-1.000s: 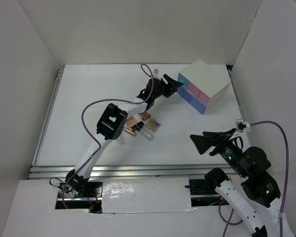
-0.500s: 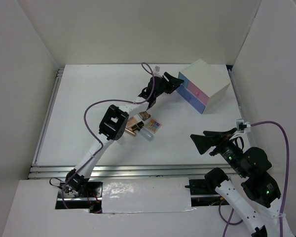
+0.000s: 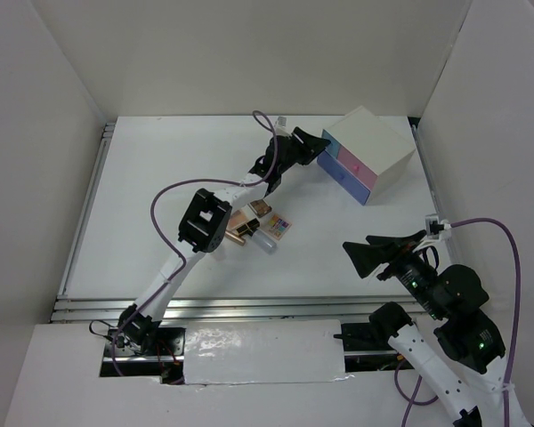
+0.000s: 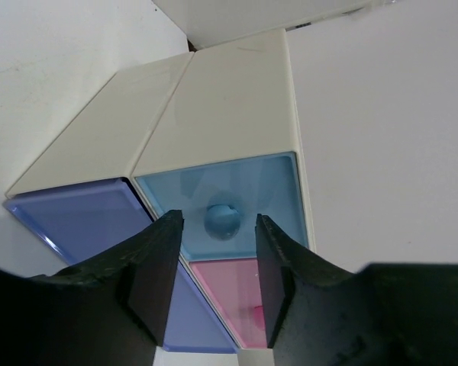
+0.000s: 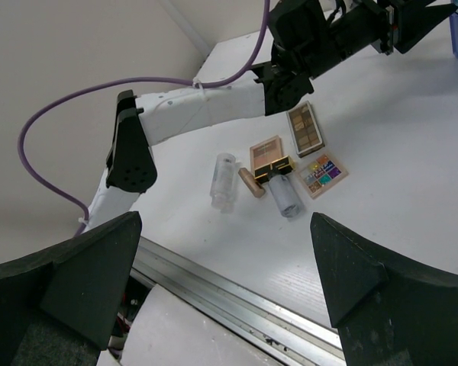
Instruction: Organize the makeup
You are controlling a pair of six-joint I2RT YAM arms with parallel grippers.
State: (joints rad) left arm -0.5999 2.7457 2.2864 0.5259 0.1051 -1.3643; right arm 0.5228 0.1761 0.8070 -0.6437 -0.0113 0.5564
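Gold lipstick (image 5: 261,177), two tubes (image 5: 224,181) (image 5: 285,197), seemingly three palettes (image 5: 304,128) (image 5: 268,152) (image 5: 323,174)

The white plastic box (image 4: 229,99) looks smooth and faintly glossy, its translucent blue plastic drawer front (image 4: 248,179) shinier. The left gripper (image 4: 217,223) is matt, grainy black plastic. A small clear plastic tube (image 5: 224,181) gleams against the smooth, matt white counter (image 5: 412,152).

The left gripper (image 4: 217,221) stands spread at the front of the white box (image 3: 378,147), with one finger on either side of the blue drawer's (image 4: 248,179) round knob (image 4: 223,219) and a slim gap on each side. The left arm (image 3: 167,274) slants across the table (image 3: 142,178), crowding the left side of the makeup cluster (image 3: 260,224). Bare tabletop lies between that cluster and the wide-spread right gripper (image 3: 360,256).
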